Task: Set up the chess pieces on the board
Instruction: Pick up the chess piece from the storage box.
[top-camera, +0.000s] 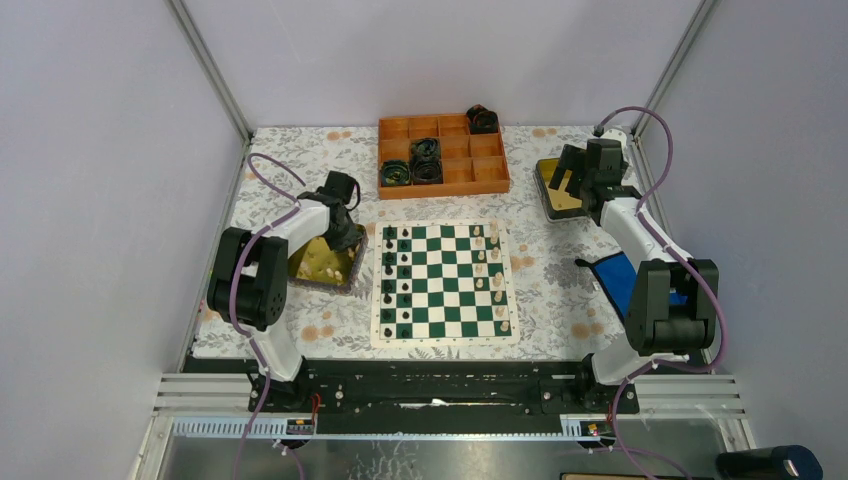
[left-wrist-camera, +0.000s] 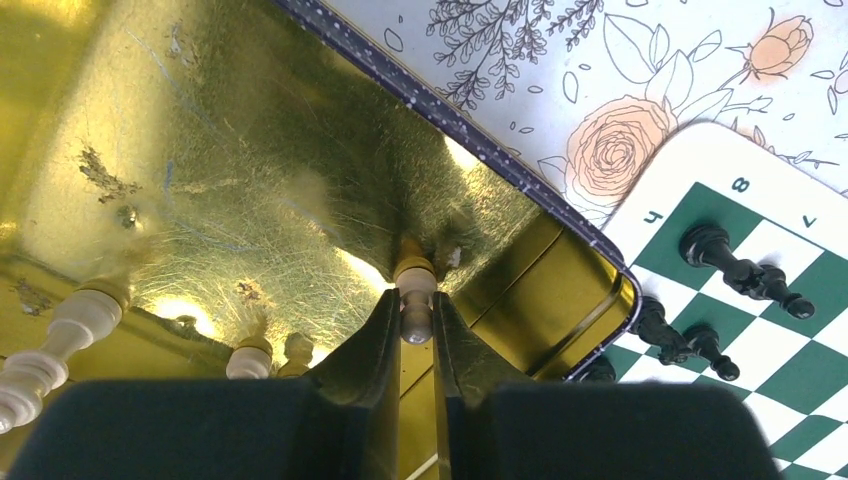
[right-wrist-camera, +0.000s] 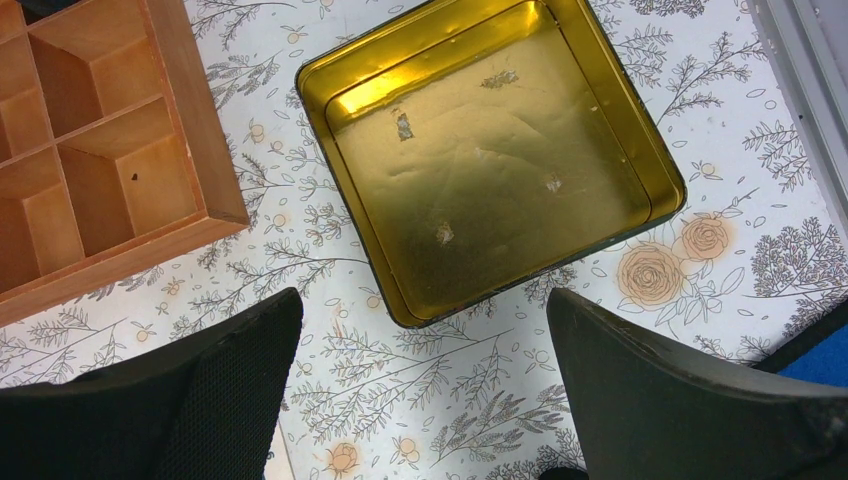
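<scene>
The board (top-camera: 445, 342) lies in the middle, with black chess pieces (top-camera: 396, 280) along its left columns and cream ones (top-camera: 497, 282) along its right. My left gripper (left-wrist-camera: 413, 305) reaches into the yellow-lined tin (left-wrist-camera: 250, 150) to the left of the board and is shut on the head of a cream pawn (left-wrist-camera: 415, 285). Other cream pieces (left-wrist-camera: 60, 340) lie in that tin. Black pieces (left-wrist-camera: 745, 272) stand on the board's near corner (left-wrist-camera: 800, 370). My right gripper (right-wrist-camera: 425, 310) hangs open over the floral cloth, just short of a second tin (right-wrist-camera: 490, 150) that holds nothing.
An orange compartment tray (top-camera: 443, 185) with black coiled rolls (top-camera: 425, 160) stands behind the board; its corner (right-wrist-camera: 190, 120) shows left of the right tin. A blue object (top-camera: 620, 278) lies by the right arm. Metal frame posts and walls close in the sides.
</scene>
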